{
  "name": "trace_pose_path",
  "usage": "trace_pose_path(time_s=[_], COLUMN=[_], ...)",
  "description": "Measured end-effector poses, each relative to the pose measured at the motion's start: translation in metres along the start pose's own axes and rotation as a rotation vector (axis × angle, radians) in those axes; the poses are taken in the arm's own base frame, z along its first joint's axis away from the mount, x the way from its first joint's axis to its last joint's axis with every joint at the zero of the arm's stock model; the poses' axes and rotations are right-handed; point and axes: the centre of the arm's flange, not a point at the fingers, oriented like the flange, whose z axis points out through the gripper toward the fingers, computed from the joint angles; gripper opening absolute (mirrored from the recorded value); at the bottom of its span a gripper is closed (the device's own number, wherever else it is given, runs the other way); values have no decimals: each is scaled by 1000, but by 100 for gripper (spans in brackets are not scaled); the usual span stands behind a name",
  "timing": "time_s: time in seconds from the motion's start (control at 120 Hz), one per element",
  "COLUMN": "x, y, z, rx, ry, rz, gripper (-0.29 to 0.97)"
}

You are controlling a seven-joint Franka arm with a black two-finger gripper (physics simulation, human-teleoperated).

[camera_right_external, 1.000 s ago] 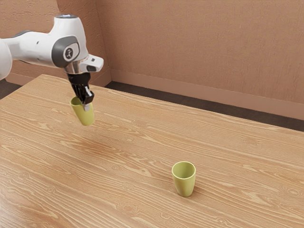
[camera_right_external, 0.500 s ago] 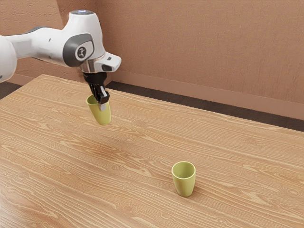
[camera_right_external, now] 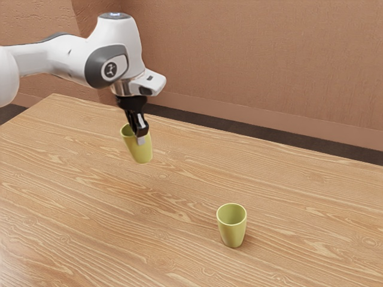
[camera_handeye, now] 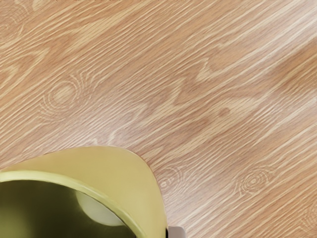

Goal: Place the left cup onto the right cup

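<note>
**Yellow-green cup pinched in my jaws, up off the table**

My gripper (camera_right_external: pixel 140 135) hangs below my white arm (camera_right_external: pixel 66 57), which comes in from the exterior view's left. My jaws are pressed onto the wall of the lifted cup (camera_right_external: pixel 139 148) just below its rim, and I carry it by that edge. The cup is clear of the wooden table (camera_right_external: pixel 78 209), touching nothing but my fingers. It is not upright. Its mouth tips toward the exterior view's upper left and its base points down toward the right.

In the wrist view, the lifted cup (camera_handeye: pixel 106 171) sits right under my hand. I see its pale rim curving round a dark inside, with the table (camera_handeye: pixel 208 79) and its slanting grain beyond it.

The standing cup (camera_right_external: pixel 231 224) is the same yellow-green. It rests upright on the table with its mouth open to the ceiling, toward the exterior view's right and nearer that camera than I am. The two cups are well apart, with bare wood between them, and the one I hold is not above the other. Behind the table's far edge rises a brown wall (camera_right_external: pixel 269 54) with a lighter strip along its foot.
</note>
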Motion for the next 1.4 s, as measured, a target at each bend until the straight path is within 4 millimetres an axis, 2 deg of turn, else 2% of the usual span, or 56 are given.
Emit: trace_pose_path(time_s=[0.483, 0.817, 1.133, 1.4], x=[30, 50, 56, 64], y=[63, 128, 147, 181], z=[-1, -13, -8, -7], rx=[2, 8, 8, 9], ry=[2, 19, 11, 9], rz=[119, 236, 265, 318], gripper=[-11, -11, -11, -11])
